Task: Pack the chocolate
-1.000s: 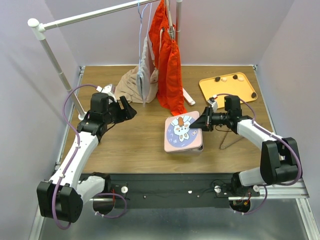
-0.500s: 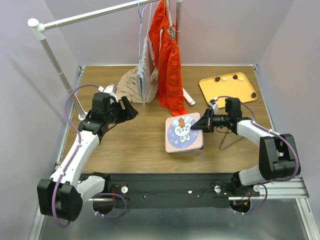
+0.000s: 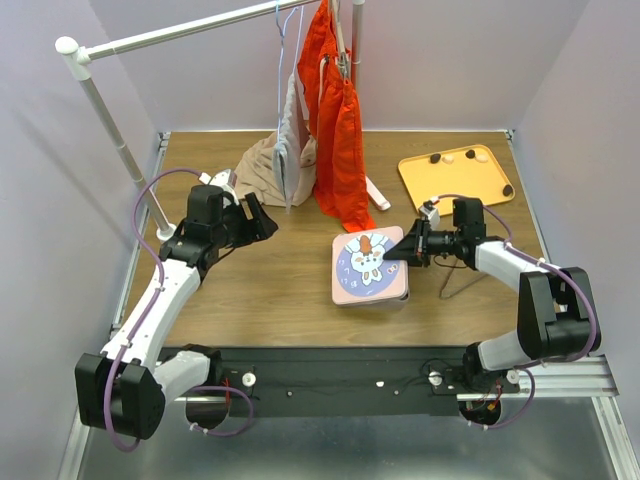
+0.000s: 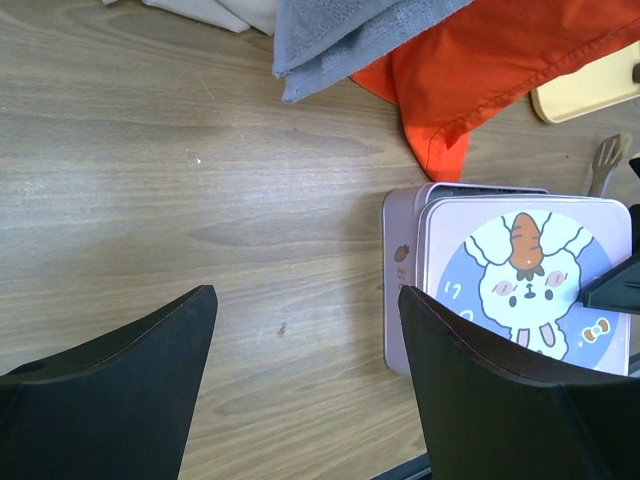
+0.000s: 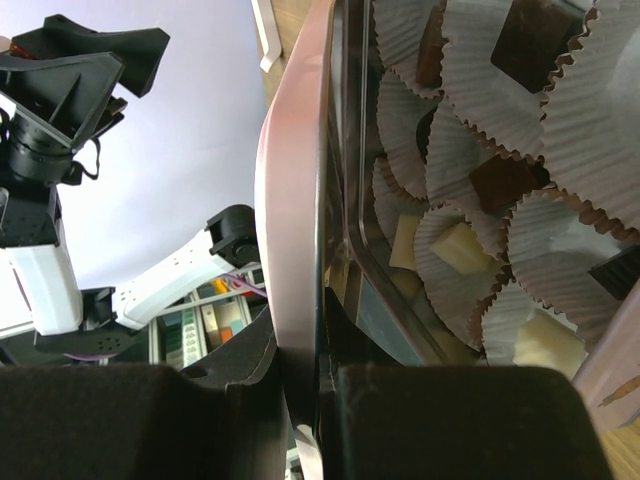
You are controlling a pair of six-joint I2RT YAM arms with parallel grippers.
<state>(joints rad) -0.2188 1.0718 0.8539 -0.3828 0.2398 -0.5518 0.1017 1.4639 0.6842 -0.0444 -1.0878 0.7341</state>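
A pink tin (image 3: 342, 292) stands mid-table, and its bunny-printed lid (image 3: 368, 263) lies nearly level over it, shifted slightly right. My right gripper (image 3: 402, 250) is shut on the lid's right edge (image 5: 296, 250). Under the lid, the right wrist view shows white paper cups (image 5: 400, 110) holding dark chocolate (image 5: 535, 40) and cream chocolate (image 5: 458, 245). A few more chocolate pieces (image 3: 436, 157) lie on the yellow tray (image 3: 450, 180). My left gripper (image 3: 258, 218) is open and empty above the table, left of the tin (image 4: 400, 280); the lid (image 4: 525, 285) also shows in that view.
An orange garment (image 3: 340, 150) and a grey cloth (image 3: 285, 150) hang from the white rack (image 3: 110, 120) at the back. A beige cloth (image 3: 262, 170) lies by the left gripper. A pair of tongs lies under the right arm.
The right gripper has drawn the lid to the right and lowered it flatter over the tin. The left arm has barely shifted.
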